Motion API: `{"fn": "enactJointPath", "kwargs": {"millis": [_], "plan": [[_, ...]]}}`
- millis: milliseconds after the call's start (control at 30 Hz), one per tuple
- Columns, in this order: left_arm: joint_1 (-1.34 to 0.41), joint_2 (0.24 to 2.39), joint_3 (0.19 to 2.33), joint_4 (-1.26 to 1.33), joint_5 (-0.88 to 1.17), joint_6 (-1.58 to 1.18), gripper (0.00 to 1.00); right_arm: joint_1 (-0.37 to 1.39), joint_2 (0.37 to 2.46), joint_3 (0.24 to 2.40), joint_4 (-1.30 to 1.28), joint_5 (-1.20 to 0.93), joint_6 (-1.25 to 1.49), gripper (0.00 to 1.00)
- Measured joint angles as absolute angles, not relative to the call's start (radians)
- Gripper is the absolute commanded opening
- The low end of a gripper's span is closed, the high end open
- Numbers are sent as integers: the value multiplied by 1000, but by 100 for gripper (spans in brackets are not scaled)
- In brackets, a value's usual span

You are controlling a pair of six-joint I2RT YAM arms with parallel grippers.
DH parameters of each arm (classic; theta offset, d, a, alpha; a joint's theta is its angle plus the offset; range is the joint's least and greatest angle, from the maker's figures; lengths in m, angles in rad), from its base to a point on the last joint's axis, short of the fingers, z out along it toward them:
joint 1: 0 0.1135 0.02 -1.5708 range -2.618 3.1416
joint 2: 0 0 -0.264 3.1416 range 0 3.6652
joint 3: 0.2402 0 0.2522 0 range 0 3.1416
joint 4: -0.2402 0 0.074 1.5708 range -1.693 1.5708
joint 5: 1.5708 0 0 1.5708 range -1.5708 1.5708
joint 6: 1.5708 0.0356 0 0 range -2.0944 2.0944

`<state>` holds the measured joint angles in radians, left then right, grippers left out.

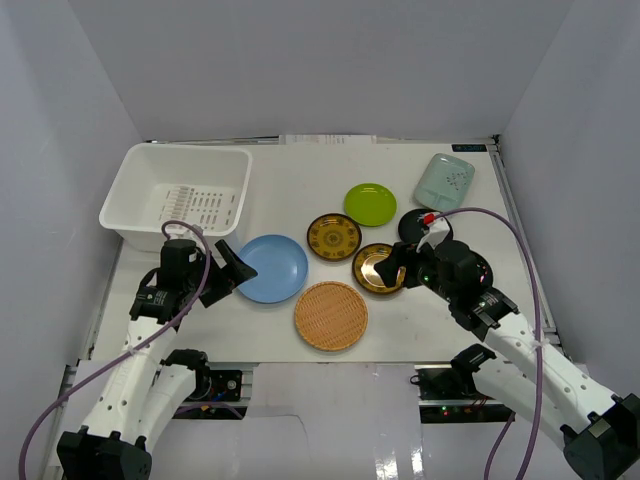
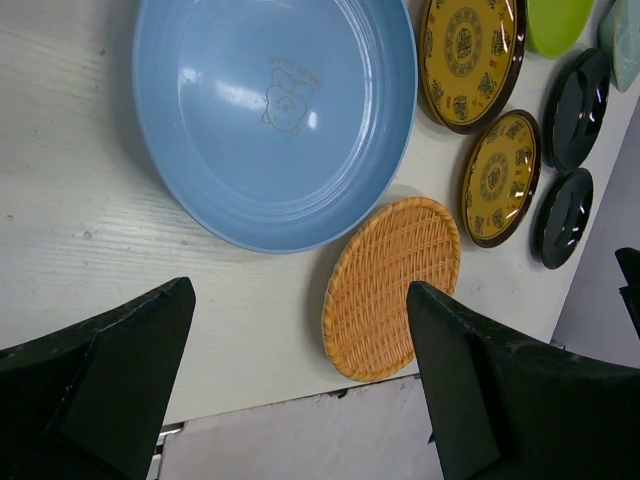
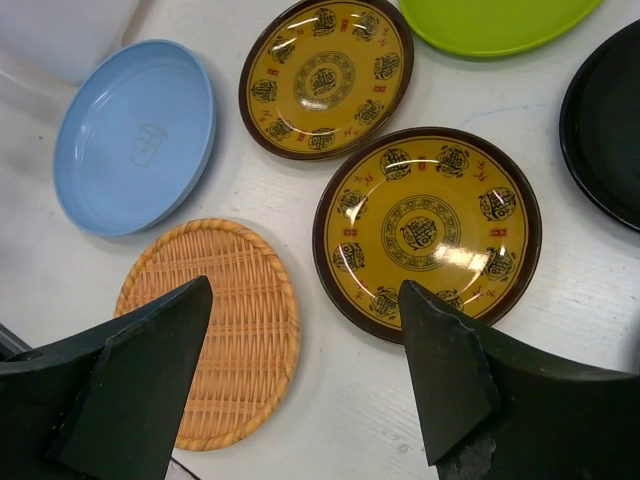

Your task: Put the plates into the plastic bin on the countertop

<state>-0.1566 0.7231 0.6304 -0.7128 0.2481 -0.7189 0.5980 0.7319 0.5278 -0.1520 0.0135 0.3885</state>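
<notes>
The left hand (image 1: 230,274) stands wide and empty, well above the table (image 1: 300,165), its fingers pointed at the near rim of the light blue plate (image 1: 272,268). It is above and beside the plate, not touching it. In its wrist view the blue plate fills the space ahead, and the tan woven plate (image 1: 331,315) lies off to one side.

The right hand (image 1: 404,264) is also wide and holds nothing. It hangs over the nearer brown-and-gold plate (image 1: 378,270), which sits ahead of its right finger in the wrist view. Beyond it lie the second brown-and-gold plate (image 1: 334,236), the lime green plate (image 1: 370,204), a black plate (image 1: 412,222) and, far right, the mint plate (image 1: 444,180).

The plastic bin (image 1: 128,195) sits at the far left corner, behind the left hand, with no plate in it. Every plate lies flat on the table, so the task looks barely begun; the step in hand seems to be the approach to a first pick.

The blue plate is probably the left hand's target. Next it would need to drop one finger to the rim's outer edge and the other inside the lip, then pinch. The plate is shallow and smooth, so it may slide across the table instead of lifting.
</notes>
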Motion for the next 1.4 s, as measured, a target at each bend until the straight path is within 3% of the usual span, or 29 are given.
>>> {"fn": "enactJointPath", "kwargs": {"millis": [300, 533, 667, 733, 933, 1267, 1333, 1400], "plan": [[-157, 747, 624, -773, 148, -814, 98, 598, 738, 506, -106, 17, 398, 78], [-156, 833, 533, -682, 126, -866, 98, 598, 715, 429, -81, -52, 442, 77], [-156, 875, 485, -611, 118, -883, 83, 598, 696, 411, -77, -63, 447, 75], [-156, 894, 467, -572, 115, -891, 69, 598, 704, 410, -76, -77, 449, 72], [-157, 970, 427, -448, 112, -912, 58, 598, 715, 370, -73, -113, 476, 66], [-176, 1029, 395, -332, 57, -925, 38, 607, 703, 206, -95, -178, 571, 80], [-179, 1039, 381, -318, 47, -926, 30, 623, 718, 177, -76, -204, 598, 80], [-179, 1048, 371, -299, 43, -930, 16, 643, 736, 172, -32, -221, 625, 80]]}}
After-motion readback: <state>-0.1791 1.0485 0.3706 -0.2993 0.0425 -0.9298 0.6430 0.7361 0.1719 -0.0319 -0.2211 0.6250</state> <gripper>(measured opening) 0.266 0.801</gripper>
